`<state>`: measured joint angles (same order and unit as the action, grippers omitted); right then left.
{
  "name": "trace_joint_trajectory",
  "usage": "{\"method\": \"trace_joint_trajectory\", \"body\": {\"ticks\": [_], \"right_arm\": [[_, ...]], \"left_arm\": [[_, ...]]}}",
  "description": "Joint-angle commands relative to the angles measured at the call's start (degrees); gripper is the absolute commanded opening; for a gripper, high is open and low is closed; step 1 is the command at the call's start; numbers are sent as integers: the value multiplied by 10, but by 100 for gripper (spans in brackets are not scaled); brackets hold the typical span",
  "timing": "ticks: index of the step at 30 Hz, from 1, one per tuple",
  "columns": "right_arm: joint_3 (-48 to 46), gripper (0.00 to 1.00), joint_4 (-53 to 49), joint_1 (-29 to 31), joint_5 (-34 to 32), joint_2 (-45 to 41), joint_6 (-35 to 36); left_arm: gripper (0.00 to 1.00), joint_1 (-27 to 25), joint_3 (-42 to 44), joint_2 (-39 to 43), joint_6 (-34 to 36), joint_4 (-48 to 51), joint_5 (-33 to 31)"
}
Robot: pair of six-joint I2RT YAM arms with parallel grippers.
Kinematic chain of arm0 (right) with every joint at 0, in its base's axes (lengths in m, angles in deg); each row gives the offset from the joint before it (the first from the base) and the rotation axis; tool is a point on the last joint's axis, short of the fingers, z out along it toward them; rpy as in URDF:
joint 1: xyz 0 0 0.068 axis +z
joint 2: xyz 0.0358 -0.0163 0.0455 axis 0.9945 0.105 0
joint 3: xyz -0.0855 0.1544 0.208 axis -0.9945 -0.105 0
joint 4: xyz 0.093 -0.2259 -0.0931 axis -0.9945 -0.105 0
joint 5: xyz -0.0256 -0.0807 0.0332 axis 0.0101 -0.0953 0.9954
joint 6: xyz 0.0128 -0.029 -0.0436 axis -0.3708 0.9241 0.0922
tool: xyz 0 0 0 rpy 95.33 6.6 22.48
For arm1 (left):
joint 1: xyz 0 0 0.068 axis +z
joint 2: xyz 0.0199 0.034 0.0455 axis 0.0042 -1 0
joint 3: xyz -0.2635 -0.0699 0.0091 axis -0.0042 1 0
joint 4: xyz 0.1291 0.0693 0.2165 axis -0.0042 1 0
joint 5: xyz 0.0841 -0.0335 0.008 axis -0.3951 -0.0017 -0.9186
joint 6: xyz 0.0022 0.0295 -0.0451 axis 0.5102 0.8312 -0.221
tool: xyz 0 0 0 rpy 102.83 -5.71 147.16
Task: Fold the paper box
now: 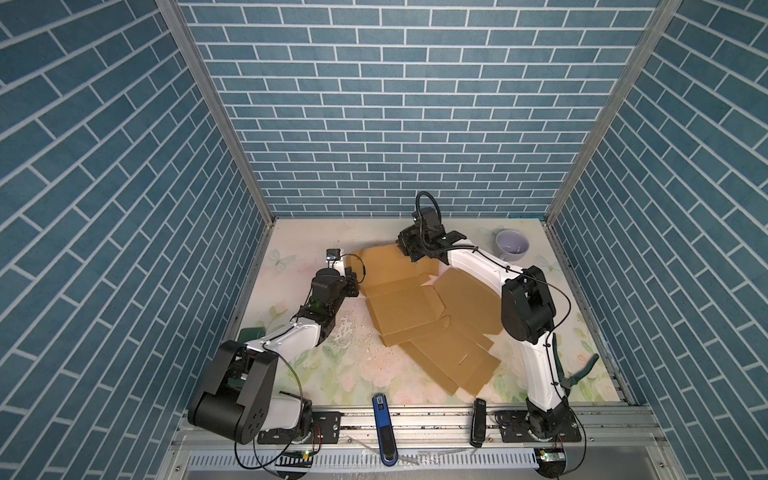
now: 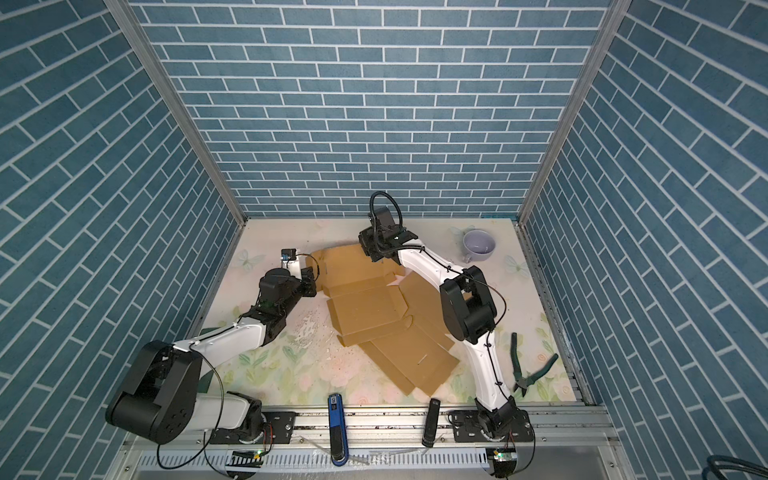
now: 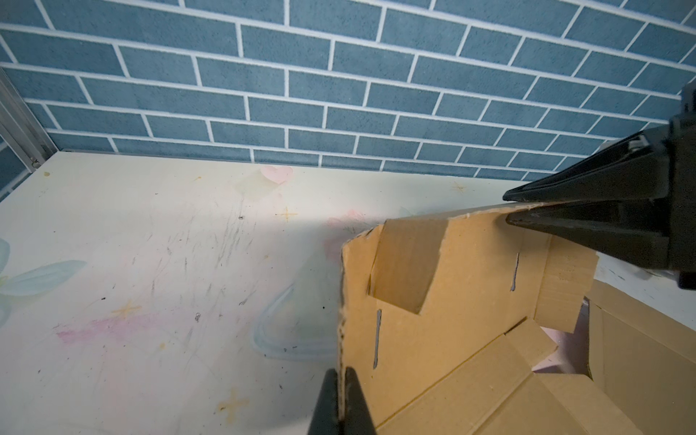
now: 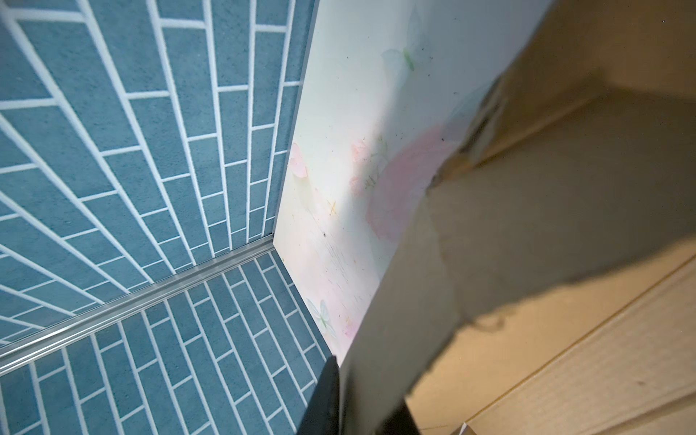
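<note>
Paper box (image 1: 403, 307): brown cardboard blank, mid-table, mostly flat, its far-left panel (image 3: 452, 282) raised upright. Left gripper (image 3: 342, 380) is pinched tight on the panel's side edge. Right gripper (image 3: 506, 209) is narrow, nipping its top edge. Bare table (image 3: 150, 263) runs from the panel to the brick wall (image 3: 339, 75). The blank's near corner stops short of the front rail (image 1: 436, 415). Mug (image 1: 512, 245) far right, pliers (image 2: 528, 370) near the right edge, both apart from the cardboard. Blue stick (image 1: 382, 417) lies on the rail, label too small to read.
</note>
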<state>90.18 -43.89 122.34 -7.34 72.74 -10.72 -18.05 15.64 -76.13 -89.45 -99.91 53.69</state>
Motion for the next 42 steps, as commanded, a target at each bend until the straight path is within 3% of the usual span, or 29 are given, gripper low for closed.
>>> {"method": "trace_joint_trajectory", "body": {"ticks": [1,4,8,19,28,42], "right_arm": [[-4,12,14,2,1,1,-20],[-16,6,27,2,0,-5,-18],[-30,2,44,1,1,-13,-15],[-52,0,80,1,12,-25,18],[-100,0,136,1,29,-48,55],[-153,0,245,-6,74,-59,76]], "left_arm": [[0,-5,-18,8,8,1,7],[1,-5,-20,7,6,6,7],[10,-4,-20,10,4,14,-1],[28,-4,-12,52,-6,70,-16],[35,13,-3,130,-12,172,-5],[35,71,16,93,-47,171,71]]}}
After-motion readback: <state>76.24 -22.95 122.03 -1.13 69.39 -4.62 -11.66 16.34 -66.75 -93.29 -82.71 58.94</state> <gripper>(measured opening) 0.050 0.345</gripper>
